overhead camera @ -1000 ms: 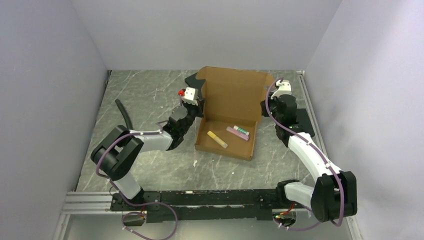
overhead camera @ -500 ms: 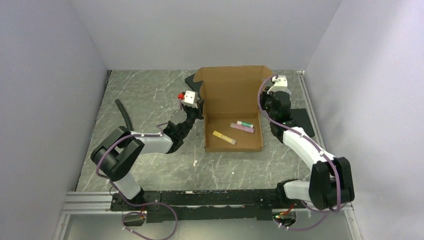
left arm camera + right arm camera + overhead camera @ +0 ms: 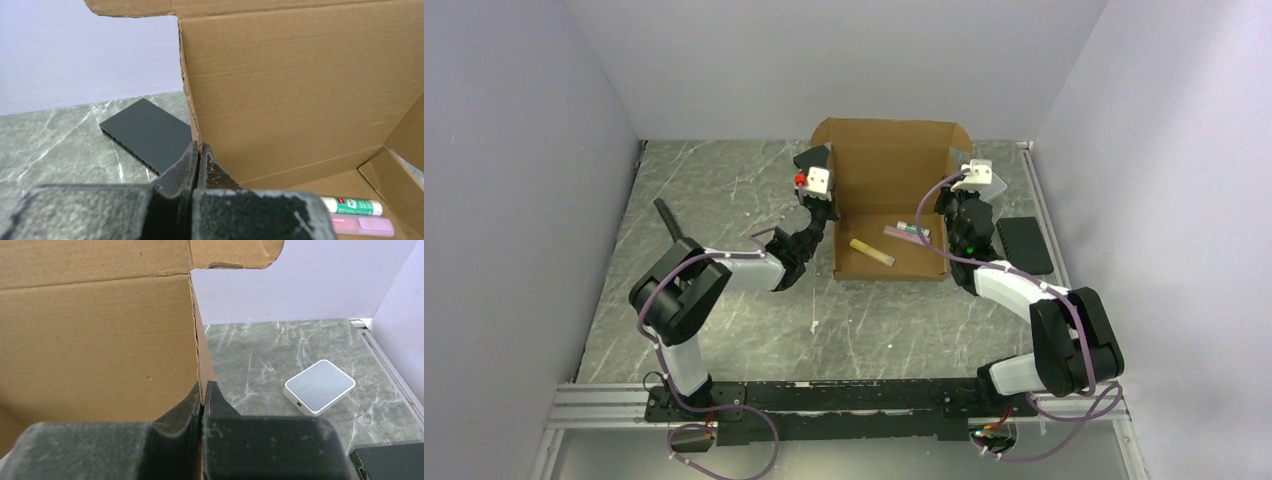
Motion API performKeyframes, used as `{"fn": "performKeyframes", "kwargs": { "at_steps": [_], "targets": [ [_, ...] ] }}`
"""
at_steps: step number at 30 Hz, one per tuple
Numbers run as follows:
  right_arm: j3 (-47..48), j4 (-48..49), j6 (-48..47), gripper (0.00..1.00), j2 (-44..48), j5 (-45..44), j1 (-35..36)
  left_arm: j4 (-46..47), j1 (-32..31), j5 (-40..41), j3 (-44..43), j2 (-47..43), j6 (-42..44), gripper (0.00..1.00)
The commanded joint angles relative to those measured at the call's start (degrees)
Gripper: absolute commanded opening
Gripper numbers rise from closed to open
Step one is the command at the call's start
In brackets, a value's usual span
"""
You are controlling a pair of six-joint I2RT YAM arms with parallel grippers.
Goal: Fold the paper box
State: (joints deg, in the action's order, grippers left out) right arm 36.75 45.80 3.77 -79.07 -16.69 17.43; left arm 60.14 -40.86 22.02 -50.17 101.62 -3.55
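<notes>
The paper box (image 3: 889, 190), brown cardboard, stands open at the back of the table with its lid upright. A yellow stick (image 3: 872, 253) and pink and green markers (image 3: 908, 231) lie inside. My left gripper (image 3: 830, 212) is shut on the left side of the box's lid, and the cardboard edge (image 3: 192, 112) runs down between its fingertips (image 3: 200, 150). On the lid's right side my right gripper (image 3: 945, 212) is also shut, the corrugated edge (image 3: 196, 340) pinched between its tips (image 3: 202, 389). In the left wrist view the green marker (image 3: 352, 205) shows inside the box.
A flat black slab (image 3: 145, 132) lies left of the box at the back (image 3: 808, 160). Another black slab (image 3: 1027, 243) sits on the right. A small white square container (image 3: 320, 386) rests beyond the box's right side. A black hose (image 3: 669, 225) lies at the left.
Both arms have carried the box toward the back wall and turned it square. The lid now stands more upright. Both grippers stayed shut on the lid's sides.
</notes>
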Motion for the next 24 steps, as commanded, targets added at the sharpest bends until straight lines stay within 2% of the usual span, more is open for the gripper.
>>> {"fn": "performKeyframes", "kwargs": {
  "at_steps": [1,8,19,24],
  "targets": [
    [-3.3,14.2,0.8,0.0,0.4,3.8,1.7,6.7,-2.0,-1.0,1.1,2.3,1.1,0.0],
    [-10.7,17.7,1.2,0.0,2.0,4.7,1.7,12.4,-4.9,1.6,4.3,4.7,1.5,0.0],
    [-14.1,12.6,6.3,0.0,6.5,6.3,1.6,19.4,-8.5,5.2,10.1,5.0,2.8,0.0],
    [-12.9,5.4,11.1,0.0,9.0,3.8,1.5,22.2,-9.6,6.2,12.3,5.3,5.4,0.0]
  ]
}}
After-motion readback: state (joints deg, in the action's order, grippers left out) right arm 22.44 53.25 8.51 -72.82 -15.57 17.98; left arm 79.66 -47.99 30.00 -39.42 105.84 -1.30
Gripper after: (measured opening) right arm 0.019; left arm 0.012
